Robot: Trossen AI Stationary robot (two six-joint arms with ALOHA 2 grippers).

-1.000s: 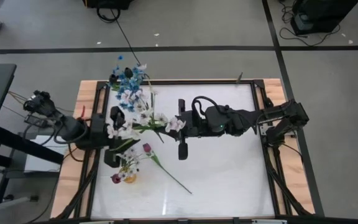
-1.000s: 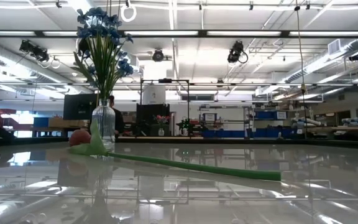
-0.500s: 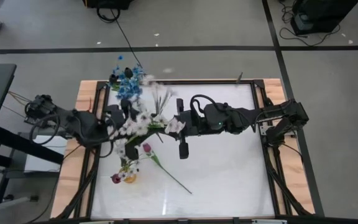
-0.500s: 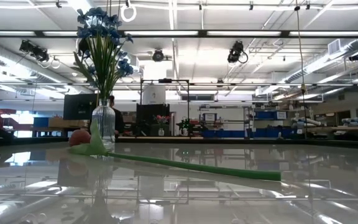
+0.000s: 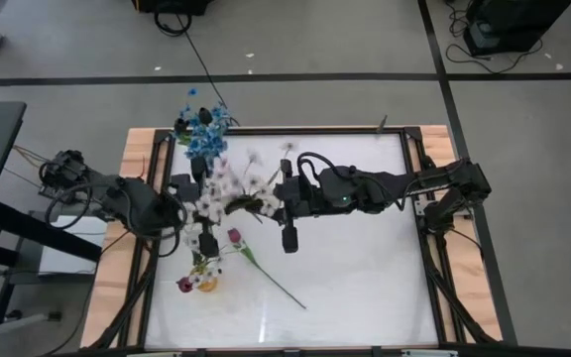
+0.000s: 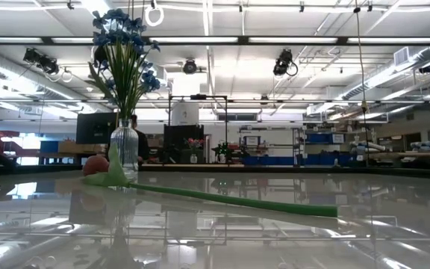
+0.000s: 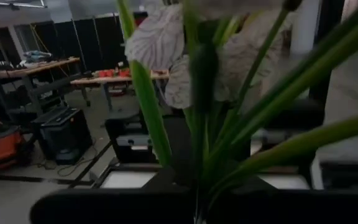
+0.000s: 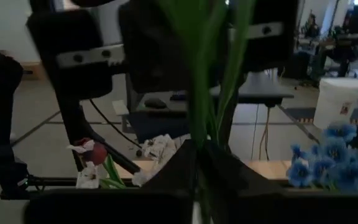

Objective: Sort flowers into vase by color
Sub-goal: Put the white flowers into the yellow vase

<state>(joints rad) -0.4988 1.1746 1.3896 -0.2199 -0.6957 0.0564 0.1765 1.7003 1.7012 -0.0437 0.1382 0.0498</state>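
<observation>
A bunch of white flowers (image 5: pixel 234 183) on green stems hangs in the air between my two grippers, above the table's far left part. My left gripper (image 5: pixel 198 210) is at the bunch's left side and my right gripper (image 5: pixel 281 201) at its right side; both are shut on its stems. Blue flowers (image 5: pixel 203 137) stand in a glass vase (image 6: pixel 125 146) at the far left corner. Mostly white flowers (image 5: pixel 194 282) stand in a second vase near the left edge. One pink tulip (image 5: pixel 234 236) lies flat on the table, its stem (image 6: pixel 237 200) pointing toward the near right. My left gripper pinches several green stems (image 7: pixel 199 177) of the white bunch between its two fingers; the white petals (image 7: pixel 160 37) stand beyond the fingers. The bunch is lifted clear of the table. My right gripper pinches the bunch's green stems (image 8: pixel 202 140) between its two fingers, coming level from the table's right. The stems run on past the fingers, clear of the table.
The blue flowers (image 8: pixel 328 163) stand close behind the held bunch. The vase of mostly white flowers and the lying tulip are just near of the grippers. The white tabletop (image 5: pixel 365 278) stretches to the right and near side. Wooden rails (image 5: pixel 132 178) frame the table.
My left arm has swung in toward the white bunch, its gripper going toward the table's right and turning. My right gripper has hardly moved. The farthest white blooms have moved away from the far edge and bunched closer together.
</observation>
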